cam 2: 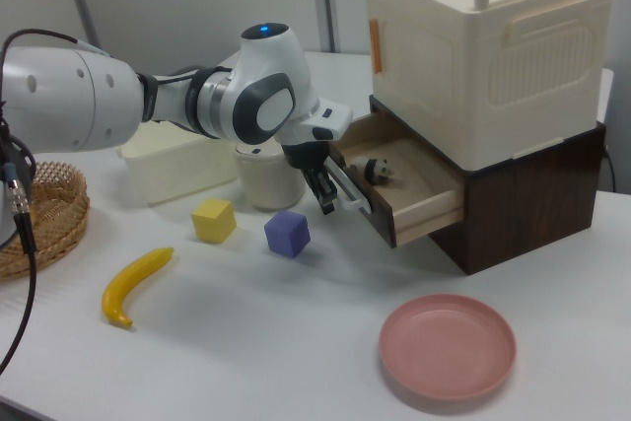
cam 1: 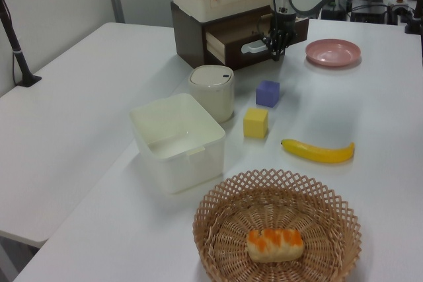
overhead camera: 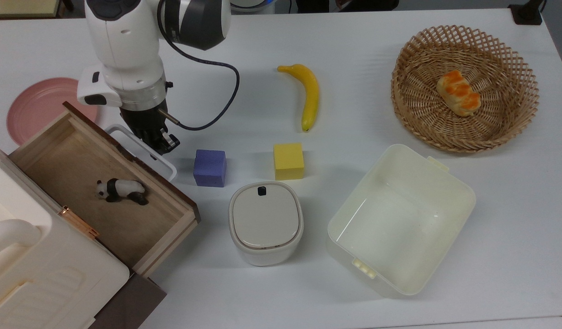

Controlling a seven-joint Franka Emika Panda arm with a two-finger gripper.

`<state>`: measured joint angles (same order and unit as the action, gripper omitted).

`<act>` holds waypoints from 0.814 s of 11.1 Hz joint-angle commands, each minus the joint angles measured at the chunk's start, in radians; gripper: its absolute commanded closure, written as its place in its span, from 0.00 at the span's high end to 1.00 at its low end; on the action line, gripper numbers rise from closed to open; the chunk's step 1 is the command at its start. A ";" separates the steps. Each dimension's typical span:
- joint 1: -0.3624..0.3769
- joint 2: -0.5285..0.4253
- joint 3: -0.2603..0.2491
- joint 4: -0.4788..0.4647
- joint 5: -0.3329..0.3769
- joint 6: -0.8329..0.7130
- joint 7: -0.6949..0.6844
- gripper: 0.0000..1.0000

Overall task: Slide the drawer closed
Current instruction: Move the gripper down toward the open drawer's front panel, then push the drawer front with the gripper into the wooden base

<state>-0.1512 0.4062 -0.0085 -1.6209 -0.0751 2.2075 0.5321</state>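
The light-wood drawer (overhead camera: pixel 79 155) stands pulled out of the cream cabinet (overhead camera: pixel 38 274) at the top view's left, with a toy panda (overhead camera: pixel 121 189) lying inside it. Its dark brown front panel (overhead camera: pixel 180 194) carries a white loop handle (overhead camera: pixel 146 155). My gripper (overhead camera: pixel 164 142) points down, shut, with its tips against the handle's outer bar. The left view has the gripper (cam 1: pixel 274 44) at the handle (cam 1: pixel 253 46) in front of the drawer (cam 1: pixel 231 34). In the right view the gripper (cam 2: pixel 325 199) sits beside the handle (cam 2: pixel 347 186) of the open drawer (cam 2: pixel 419 194).
A purple cube (overhead camera: pixel 210 167) lies just right of the handle, with a yellow cube (overhead camera: pixel 288 161) and a lidded white bin (overhead camera: pixel 265 222) near it. A cream tub (overhead camera: pixel 463 192), a banana (overhead camera: pixel 310 96) and a wicker basket (overhead camera: pixel 399 105) lie further right. A pink plate (overhead camera: pixel 34 105) sits behind the drawer.
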 commanded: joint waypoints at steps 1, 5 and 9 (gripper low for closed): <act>0.010 0.034 -0.022 0.004 -0.084 0.107 0.060 0.00; 0.010 0.078 -0.056 0.036 -0.153 0.244 0.085 0.00; 0.010 0.153 -0.094 0.125 -0.167 0.349 0.086 0.00</act>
<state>-0.1517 0.4987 -0.0702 -1.5776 -0.2198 2.5051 0.5984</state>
